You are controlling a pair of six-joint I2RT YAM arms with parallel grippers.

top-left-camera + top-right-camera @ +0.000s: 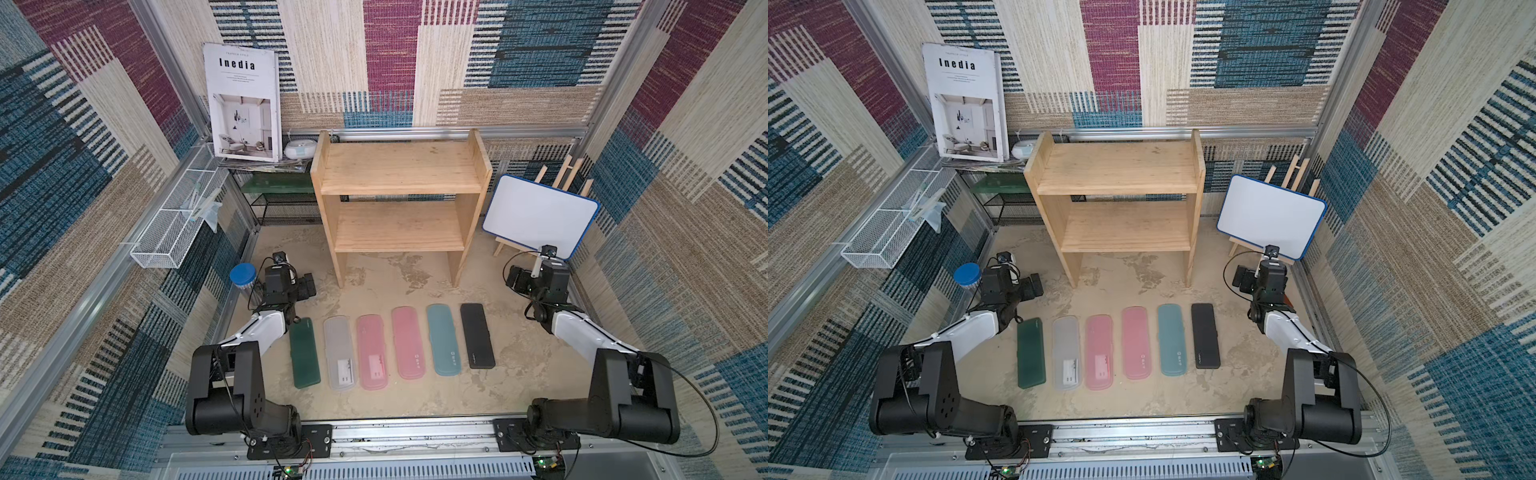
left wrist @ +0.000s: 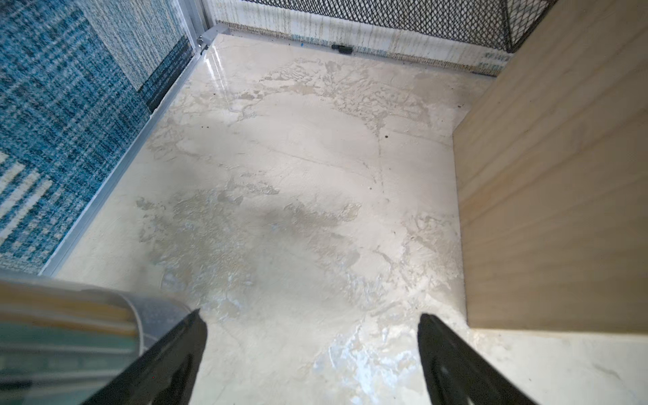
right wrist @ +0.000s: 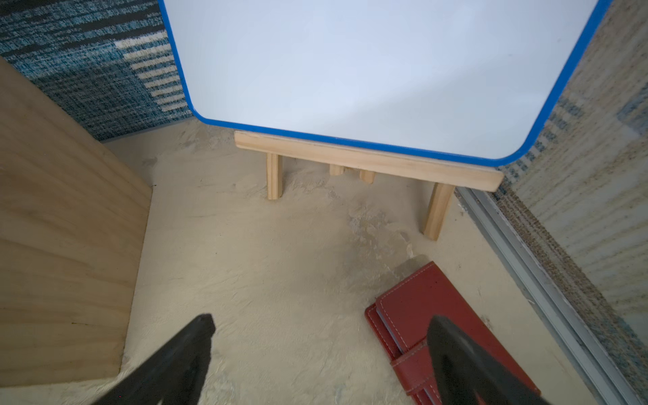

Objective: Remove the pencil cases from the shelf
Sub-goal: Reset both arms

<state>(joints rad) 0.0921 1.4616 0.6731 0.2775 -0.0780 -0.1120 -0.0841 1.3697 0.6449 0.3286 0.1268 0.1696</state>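
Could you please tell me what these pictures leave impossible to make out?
Red case: near end cut off by the right wrist view's edge.
Blue-lidded jar: contents blurred in the left wrist view.
Black pencil case: printed logo too small in both top views.

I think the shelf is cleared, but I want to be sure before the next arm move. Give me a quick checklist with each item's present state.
1. Upper board of the shelf bare: ok.
2. Lower board bare: ok.
3. All six lie flat in one row on the table in front of the shelf: green case, clear case, pink case, second pink case, light blue case, black case: ok.
4. Left jaws apart, nothing between them: ok.
5. Right jaws apart, nothing between them: ok.
6. Left jaws free of the blue-lidded jar beside them: cannot tell.
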